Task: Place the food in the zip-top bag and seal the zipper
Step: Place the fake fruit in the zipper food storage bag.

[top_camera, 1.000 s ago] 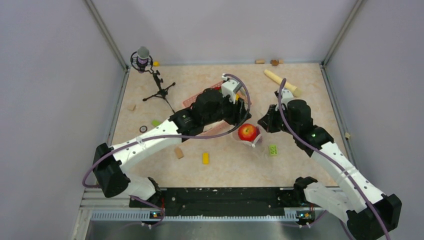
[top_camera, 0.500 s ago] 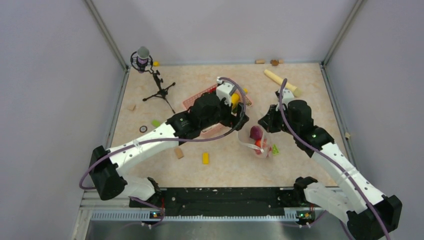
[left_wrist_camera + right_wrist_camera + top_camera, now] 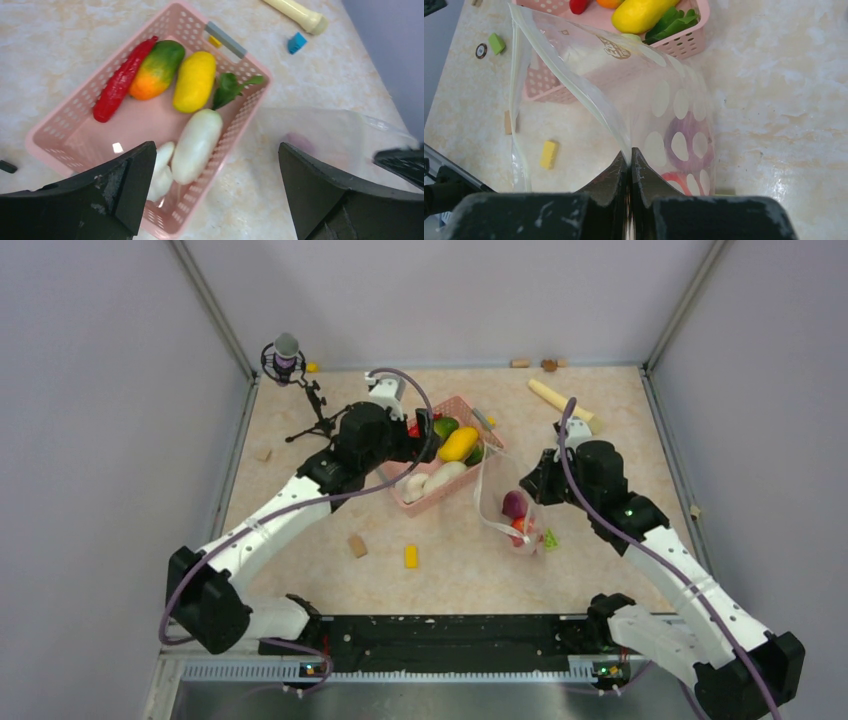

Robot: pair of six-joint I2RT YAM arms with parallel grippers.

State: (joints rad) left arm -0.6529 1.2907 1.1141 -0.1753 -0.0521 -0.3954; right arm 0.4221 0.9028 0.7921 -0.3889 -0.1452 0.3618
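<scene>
Just beside the pink slatted plastic basket [image 3: 428,504], on the side of the right arm, the clear crinkly zip-top bag with pale round dots [image 3: 497,480] stands up from the table. The right gripper [image 3: 630,155] has its two fingers pressed together on the upper edge of this bag and holds it up. The thin clear zipper strip [image 3: 574,75] along the mouth is not pressed closed; the two lips stand apart. Through the plastic a round purple onion [image 3: 684,145] and, under it, a red apple [image 3: 676,181] are seen at the bottom of the bag. Above the basket hangs the left gripper [image 3: 216,147], its black fingers spread wide apart and with nothing between them. Inside the basket lie a long red chili [image 3: 122,80], an orange-green mango [image 3: 157,67] touching it, a yellow mango [image 3: 195,80], a green leafy piece [image 3: 230,87], a long white piece [image 3: 197,145] and a smaller white piece [image 3: 161,170]. Near the basket, toward the arm bases, a small yellow block [image 3: 411,556] and a tan block [image 3: 357,546] lie on the table.
</scene>
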